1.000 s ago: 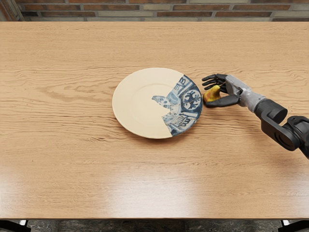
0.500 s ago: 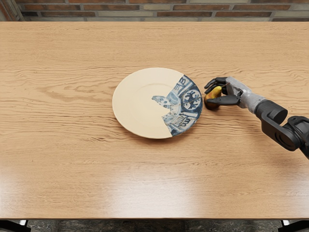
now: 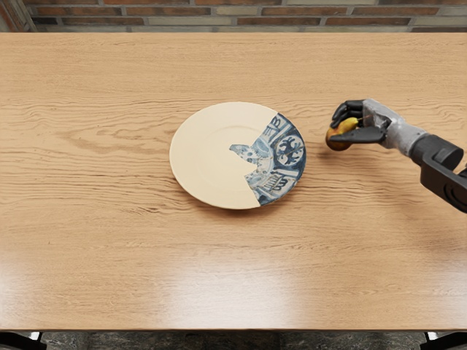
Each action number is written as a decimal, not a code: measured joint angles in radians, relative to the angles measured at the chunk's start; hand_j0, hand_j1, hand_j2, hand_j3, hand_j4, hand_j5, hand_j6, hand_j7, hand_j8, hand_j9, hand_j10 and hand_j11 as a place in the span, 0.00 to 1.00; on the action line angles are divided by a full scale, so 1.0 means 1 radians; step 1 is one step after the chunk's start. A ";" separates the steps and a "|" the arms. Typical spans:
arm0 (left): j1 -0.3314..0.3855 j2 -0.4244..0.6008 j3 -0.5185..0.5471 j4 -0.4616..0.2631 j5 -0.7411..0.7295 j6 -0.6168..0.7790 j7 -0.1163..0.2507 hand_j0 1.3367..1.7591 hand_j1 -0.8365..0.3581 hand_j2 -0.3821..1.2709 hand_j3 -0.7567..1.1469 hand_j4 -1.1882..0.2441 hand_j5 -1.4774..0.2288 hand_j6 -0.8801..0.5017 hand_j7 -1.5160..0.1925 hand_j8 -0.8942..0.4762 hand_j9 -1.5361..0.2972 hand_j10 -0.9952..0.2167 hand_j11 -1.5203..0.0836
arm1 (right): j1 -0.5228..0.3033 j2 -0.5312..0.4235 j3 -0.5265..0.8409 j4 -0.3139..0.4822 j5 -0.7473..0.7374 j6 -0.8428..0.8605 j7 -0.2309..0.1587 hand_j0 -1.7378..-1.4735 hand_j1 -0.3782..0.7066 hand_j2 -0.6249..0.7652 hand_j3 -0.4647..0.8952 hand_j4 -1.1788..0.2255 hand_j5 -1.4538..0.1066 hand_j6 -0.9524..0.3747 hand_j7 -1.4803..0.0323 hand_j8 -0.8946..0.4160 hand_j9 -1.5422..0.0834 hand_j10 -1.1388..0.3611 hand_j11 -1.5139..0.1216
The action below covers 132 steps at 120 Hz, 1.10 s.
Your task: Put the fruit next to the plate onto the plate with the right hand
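Where the fruit [image 3: 339, 135] is: clasped in the right hand [image 3: 354, 124], to the right of the plate [image 3: 198, 157] and apart from its rim, not yet over it. A small shadow beneath suggests it is just off the table [image 3: 109, 240], though I cannot be sure.
Right hand: curled around the fruit, dark fingers [image 3: 343, 111] over its far side and thumb across its near side; the arm comes in from the right edge.
Left hand: out of sight.
Plate: flat at mid-table, cream with a blue patterned wedge on its right side, nothing on it.
Risk of slipping: the fruit is small and rounded and pokes out left of the fingers, so a quick swing leftward could roll it out short of the plate.
Risk at the rim: carried low, fruit or knuckles could knock the plate's right rim and shove it left.
Risk at release: let go from too high, the fruit could roll off the shallow plate.
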 joint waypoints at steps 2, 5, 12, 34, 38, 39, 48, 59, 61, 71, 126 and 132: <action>0.000 0.000 0.000 0.000 0.000 0.000 0.000 0.76 0.99 0.23 0.40 0.83 0.87 0.64 0.89 0.65 0.84 0.82 0.95 | 0.003 -0.007 0.000 0.002 0.005 0.008 -0.001 0.33 0.69 0.56 0.34 0.30 0.26 0.14 0.31 0.39 0.31 0.58 0.29; 0.000 0.000 0.000 0.000 0.000 0.000 0.000 0.76 0.99 0.23 0.40 0.83 0.87 0.64 0.89 0.65 0.84 0.82 0.95 | 0.007 -0.019 0.000 0.008 0.014 0.020 -0.002 0.33 0.69 0.56 0.34 0.30 0.26 0.13 0.31 0.39 0.31 0.58 0.29; 0.000 0.000 0.000 0.000 0.000 0.000 0.000 0.76 0.99 0.23 0.40 0.83 0.87 0.64 0.89 0.65 0.84 0.82 0.95 | 0.016 -0.057 0.000 0.047 0.041 0.040 -0.012 0.33 0.70 0.57 0.34 0.30 0.26 0.13 0.31 0.39 0.31 0.59 0.29; 0.000 0.000 0.000 0.000 0.000 0.000 0.000 0.76 0.99 0.23 0.40 0.83 0.87 0.64 0.89 0.65 0.84 0.82 0.95 | 0.034 -0.113 0.017 0.154 0.096 0.074 -0.046 0.33 0.70 0.58 0.34 0.30 0.25 0.13 0.30 0.39 0.31 0.59 0.29; 0.000 0.000 0.000 0.000 0.000 0.000 0.000 0.76 0.99 0.23 0.40 0.83 0.87 0.64 0.89 0.65 0.84 0.82 0.95 | 0.038 -0.108 0.020 0.164 0.101 0.077 -0.049 0.33 0.70 0.58 0.34 0.30 0.25 0.13 0.30 0.39 0.31 0.59 0.29; 0.000 0.000 0.000 0.000 0.000 0.000 0.000 0.76 0.99 0.23 0.40 0.83 0.87 0.64 0.89 0.65 0.84 0.82 0.95 | 0.039 -0.106 0.021 0.166 0.102 0.077 -0.050 0.33 0.70 0.58 0.34 0.30 0.25 0.12 0.30 0.39 0.31 0.59 0.29; 0.000 0.000 0.000 0.000 0.000 0.000 0.000 0.76 0.99 0.23 0.40 0.83 0.87 0.64 0.89 0.65 0.84 0.82 0.95 | 0.049 -0.085 0.024 0.177 0.112 0.081 -0.054 0.33 0.70 0.57 0.34 0.30 0.25 0.12 0.30 0.39 0.31 0.60 0.29; 0.000 0.000 0.000 0.000 0.000 0.000 0.000 0.76 0.99 0.23 0.40 0.83 0.87 0.64 0.89 0.65 0.84 0.82 0.95 | 0.064 -0.045 0.026 0.183 0.118 0.081 -0.057 0.33 0.70 0.57 0.34 0.30 0.24 0.12 0.30 0.40 0.30 0.60 0.29; 0.000 0.000 0.000 0.000 0.000 0.000 0.000 0.76 0.99 0.23 0.40 0.83 0.87 0.64 0.89 0.65 0.84 0.82 0.95 | 0.066 -0.037 0.026 0.183 0.118 0.081 -0.057 0.33 0.70 0.57 0.34 0.30 0.25 0.13 0.30 0.40 0.31 0.59 0.29; 0.000 0.000 0.000 0.000 0.000 0.000 0.000 0.76 0.99 0.23 0.40 0.83 0.87 0.64 0.89 0.65 0.84 0.82 0.95 | 0.073 0.011 0.025 0.184 0.119 0.078 -0.058 0.33 0.70 0.56 0.34 0.30 0.25 0.12 0.30 0.39 0.31 0.59 0.29; 0.000 0.000 0.000 0.000 0.000 0.000 0.000 0.76 0.99 0.23 0.40 0.83 0.87 0.64 0.89 0.65 0.84 0.82 0.95 | 0.069 0.164 -0.058 0.176 0.101 0.019 -0.054 0.32 0.70 0.57 0.34 0.29 0.25 0.12 0.30 0.39 0.32 0.58 0.29; 0.000 0.000 0.000 0.000 0.000 0.000 0.000 0.76 0.99 0.23 0.40 0.83 0.87 0.64 0.89 0.65 0.84 0.82 0.95 | 0.068 0.172 -0.068 0.175 0.101 0.008 -0.054 0.32 0.70 0.57 0.34 0.29 0.25 0.12 0.30 0.39 0.32 0.58 0.29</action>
